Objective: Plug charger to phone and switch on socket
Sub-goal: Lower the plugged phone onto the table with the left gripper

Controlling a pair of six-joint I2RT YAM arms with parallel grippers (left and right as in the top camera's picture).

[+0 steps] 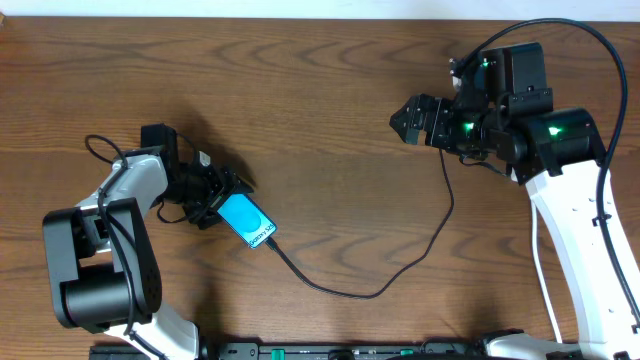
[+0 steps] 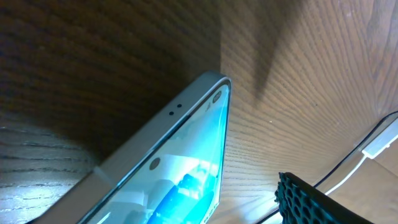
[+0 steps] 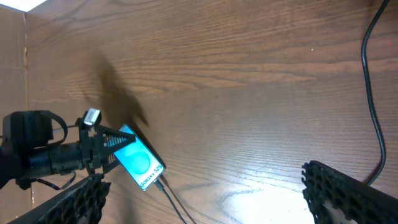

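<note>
The phone [image 1: 246,221] lies at the left with its cyan screen lit. It also shows in the right wrist view [image 3: 139,163] and close up in the left wrist view [image 2: 186,180]. My left gripper [image 1: 218,196] is shut on the phone's upper end. The charger, a thin black cable [image 1: 340,292], meets the phone's lower end [image 3: 163,183] and curves right, then up toward my right arm. My right gripper [image 1: 405,122] hangs above the table at the right, open and empty, with its fingers wide apart [image 3: 202,180]. The socket is out of view.
A brown wooden table [image 1: 320,60] fills the scene. A black cable [image 3: 368,93] runs down the right side of the right wrist view. A thin white strip and a dark cable [image 2: 377,147] lie at the right edge of the left wrist view.
</note>
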